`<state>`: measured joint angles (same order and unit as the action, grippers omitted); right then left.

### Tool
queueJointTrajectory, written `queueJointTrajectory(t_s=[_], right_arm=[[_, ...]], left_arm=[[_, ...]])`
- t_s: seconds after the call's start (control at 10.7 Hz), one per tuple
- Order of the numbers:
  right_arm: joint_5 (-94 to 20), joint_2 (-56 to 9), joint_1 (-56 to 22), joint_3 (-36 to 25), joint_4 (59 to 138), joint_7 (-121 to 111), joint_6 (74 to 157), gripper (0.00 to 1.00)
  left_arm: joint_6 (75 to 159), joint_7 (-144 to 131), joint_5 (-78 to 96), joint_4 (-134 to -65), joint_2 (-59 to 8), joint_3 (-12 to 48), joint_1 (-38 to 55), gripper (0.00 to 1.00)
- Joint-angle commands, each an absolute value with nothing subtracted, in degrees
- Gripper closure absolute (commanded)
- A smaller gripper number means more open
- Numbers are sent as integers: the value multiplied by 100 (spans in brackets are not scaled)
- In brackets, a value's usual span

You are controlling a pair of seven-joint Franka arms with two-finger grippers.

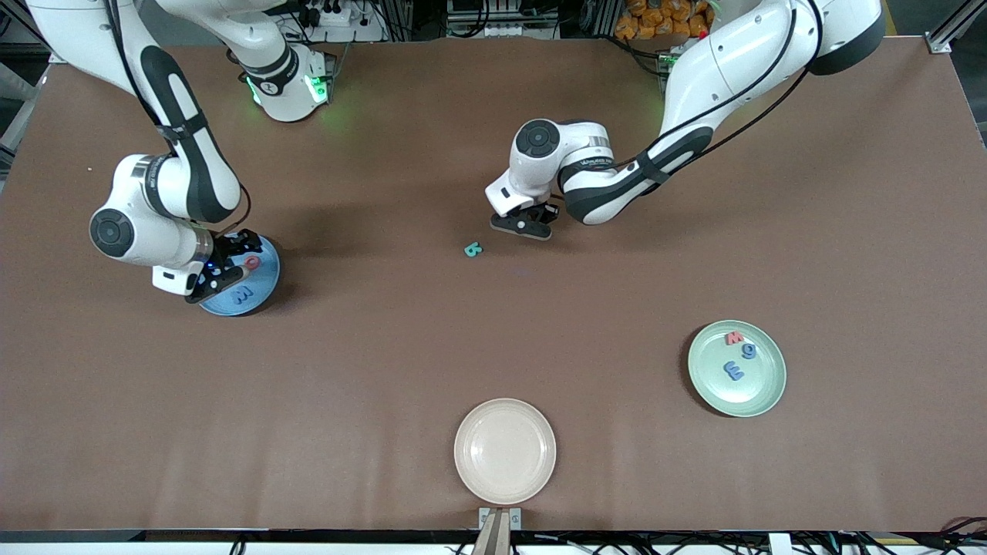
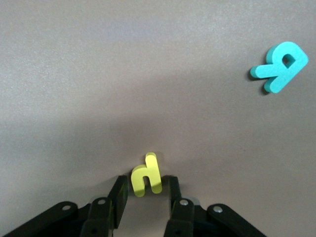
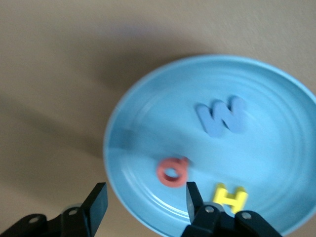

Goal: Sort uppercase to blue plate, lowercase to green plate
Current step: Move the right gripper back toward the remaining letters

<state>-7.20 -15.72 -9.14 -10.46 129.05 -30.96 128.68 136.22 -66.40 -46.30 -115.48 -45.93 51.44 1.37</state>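
My right gripper (image 1: 230, 274) (image 3: 146, 193) hangs open over the blue plate (image 1: 264, 279) (image 3: 148, 123) at the right arm's end of the table. In that plate lie the uppercase red Q (image 1: 251, 263) (image 3: 172, 171), blue W (image 1: 243, 294) (image 3: 222, 116) and yellow H (image 3: 230, 197). My left gripper (image 1: 524, 225) (image 2: 146, 185) is low over mid-table, open, with a tiny yellow lowercase letter (image 2: 146, 174) lying between its fingertips. The teal uppercase letter (image 1: 473, 249) (image 2: 280, 65) lies on the table beside it. The green plate (image 1: 756, 391) holds the red m (image 1: 734, 338) and two blue lowercase letters (image 1: 749, 351) (image 1: 734, 371).
A beige plate (image 1: 505, 451) with nothing in it sits near the table's front edge, closest to the front camera. The brown table top (image 1: 385, 370) stretches between the three plates.
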Motion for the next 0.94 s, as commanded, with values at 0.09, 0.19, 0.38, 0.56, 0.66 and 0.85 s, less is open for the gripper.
queueJointTrajectory(t_s=[0.09,0.19,0.38,0.56,0.66,0.85], right_arm=[[-879,-1240,-1230,-293,12745,-1464,12788,27],[-879,-1222,-1335,-29,12666,-885,12849,27],[-870,-1248,-1476,681,12682,562,13470,27],[-826,-1327,-1730,1168,12691,1796,13885,26],[-809,-1423,-1949,1247,12691,2237,14191,26],[-608,-1835,-2301,1292,12595,2871,14745,26]], left_arm=[[13685,-6697,-4667,-11470,-4623,5107,88,59],[13685,-6697,-4615,-11435,-4623,5063,105,61],[13685,-6715,-4483,-11426,-4632,5063,123,69],[13685,-6724,-4403,-11426,-4632,5054,141,74],[13685,-6724,-4403,-11426,-4632,5054,149,77],[13667,-6715,-4403,-11426,-4571,5062,71,89]])
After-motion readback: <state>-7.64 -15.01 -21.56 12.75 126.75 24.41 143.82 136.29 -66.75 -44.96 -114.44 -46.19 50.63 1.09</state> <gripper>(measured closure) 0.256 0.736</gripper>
